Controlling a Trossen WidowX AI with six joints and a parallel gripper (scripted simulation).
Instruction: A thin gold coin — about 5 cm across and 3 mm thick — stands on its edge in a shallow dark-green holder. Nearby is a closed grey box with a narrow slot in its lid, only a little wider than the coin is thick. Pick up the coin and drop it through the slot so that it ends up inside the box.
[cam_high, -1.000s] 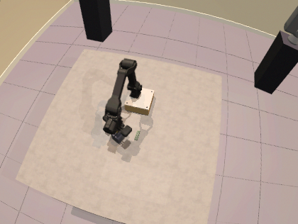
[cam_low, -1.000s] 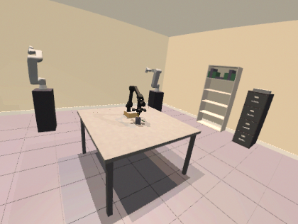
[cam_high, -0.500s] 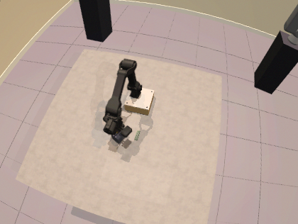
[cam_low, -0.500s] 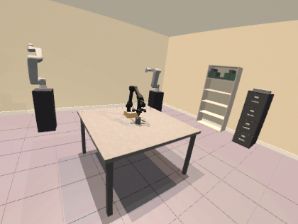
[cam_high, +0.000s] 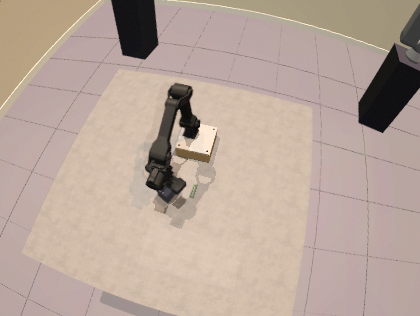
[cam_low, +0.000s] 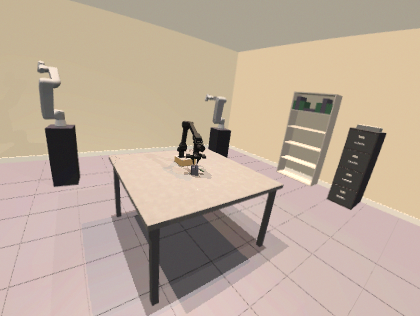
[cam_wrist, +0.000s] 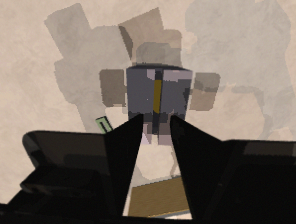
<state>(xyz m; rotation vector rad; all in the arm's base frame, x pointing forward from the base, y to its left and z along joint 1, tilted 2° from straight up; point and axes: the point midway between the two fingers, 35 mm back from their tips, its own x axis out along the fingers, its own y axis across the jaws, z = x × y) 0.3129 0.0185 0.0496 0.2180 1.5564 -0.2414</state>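
In the wrist view the grey box stands straight below my gripper. The gold coin shows edge-on as a thin gold line in the dark slot of the lid. It is clear of the fingertips. My fingers stand apart with a gap between them and hold nothing. The dark-green holder lies empty on the table just beside the box. In the top view my gripper hangs over the box, which is mostly hidden by it. In the exterior view the box is small under the arm.
The arm's tan base plate sits just behind the box. The table is wide. Black pedestals stand on the floor beyond it, and a shelf and cabinet stand by the wall.
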